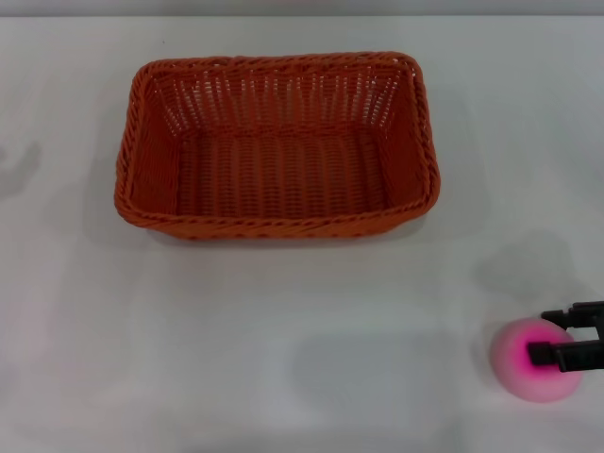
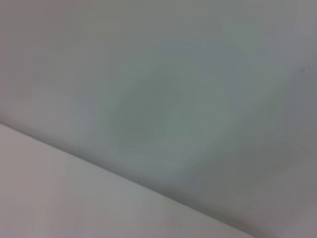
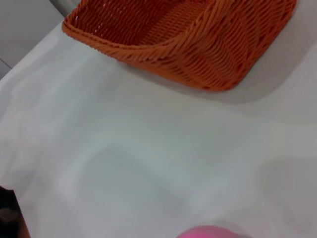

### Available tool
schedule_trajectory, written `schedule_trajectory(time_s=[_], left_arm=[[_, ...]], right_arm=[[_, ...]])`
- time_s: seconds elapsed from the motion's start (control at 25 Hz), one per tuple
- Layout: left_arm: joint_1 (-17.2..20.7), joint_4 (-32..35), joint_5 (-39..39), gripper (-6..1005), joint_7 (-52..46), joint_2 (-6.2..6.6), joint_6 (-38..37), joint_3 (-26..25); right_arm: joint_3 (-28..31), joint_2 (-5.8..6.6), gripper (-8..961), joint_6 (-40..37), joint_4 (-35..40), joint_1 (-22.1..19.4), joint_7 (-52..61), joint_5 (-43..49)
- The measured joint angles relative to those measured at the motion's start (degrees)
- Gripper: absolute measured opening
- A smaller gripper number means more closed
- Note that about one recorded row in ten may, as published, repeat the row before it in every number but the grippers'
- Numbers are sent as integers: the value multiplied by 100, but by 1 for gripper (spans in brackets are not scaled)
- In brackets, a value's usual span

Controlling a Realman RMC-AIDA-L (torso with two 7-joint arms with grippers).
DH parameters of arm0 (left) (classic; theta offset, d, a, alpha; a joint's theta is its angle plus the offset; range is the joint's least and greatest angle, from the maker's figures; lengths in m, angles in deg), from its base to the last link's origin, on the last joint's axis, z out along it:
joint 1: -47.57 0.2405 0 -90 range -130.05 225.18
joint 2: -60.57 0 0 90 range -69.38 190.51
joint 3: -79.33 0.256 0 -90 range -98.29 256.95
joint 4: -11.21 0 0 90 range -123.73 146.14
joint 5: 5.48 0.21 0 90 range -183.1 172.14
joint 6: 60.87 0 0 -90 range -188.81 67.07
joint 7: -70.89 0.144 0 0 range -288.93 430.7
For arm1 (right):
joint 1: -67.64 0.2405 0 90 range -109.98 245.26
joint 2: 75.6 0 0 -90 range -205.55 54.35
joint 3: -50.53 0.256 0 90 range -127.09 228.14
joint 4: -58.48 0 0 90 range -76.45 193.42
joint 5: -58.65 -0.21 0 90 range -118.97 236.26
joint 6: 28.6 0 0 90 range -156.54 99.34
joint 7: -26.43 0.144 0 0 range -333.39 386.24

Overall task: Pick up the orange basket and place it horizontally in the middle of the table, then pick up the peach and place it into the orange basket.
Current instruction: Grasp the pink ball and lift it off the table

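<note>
A: Where does the orange basket (image 1: 278,146) sit?

B: On the table (image 1: 236,359), upright on its base, long side running across the head view, in the middle and a bit toward twelve o'clock. Its inside holds nothing. The braided rim and open-weave walls show all the way round.

A: And the peach (image 1: 538,360)?

B: Down at about four o'clock from the basket, well apart from it, near the table's right edge. It rests on the white surface, hot pink in the middle and paler toward the outside. In the right wrist view only a sliver of it (image 3: 210,232) peeks in at the frame's edge, with a corner of the basket (image 3: 198,44) farther off across bare table.

A: What is the right gripper (image 1: 557,340) doing?

B: It reaches in from three o'clock, right at the peach. Two dark fingers (image 1: 552,354) show: one lies across the top of the fruit, the other runs just past its far side. There is a gap between them, so the jaws stand parted, and I see no clamp on the peach; whether a finger touches its skin I cannot tell.

A: The left gripper?

B: Out of sight. The left wrist view shows only a plain pale surface (image 2: 158,99), with a lighter band at one corner.
</note>
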Motion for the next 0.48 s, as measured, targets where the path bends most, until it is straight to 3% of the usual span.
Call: schedule_trajectory(time_s=[0.24, 0.32, 0.48], left_arm=[[-6, 52, -36, 528, 21, 11, 8, -19], [-11, 52, -37, 528, 31, 11, 10, -29], [-11, 52, -37, 528, 49, 10, 12, -35]], right_arm=[[-26, -17, 787, 1, -17, 115, 80, 150], [-47, -25, 566, 23, -18, 152, 90, 159], [-87, -41, 456, 95, 22, 210, 89, 160]])
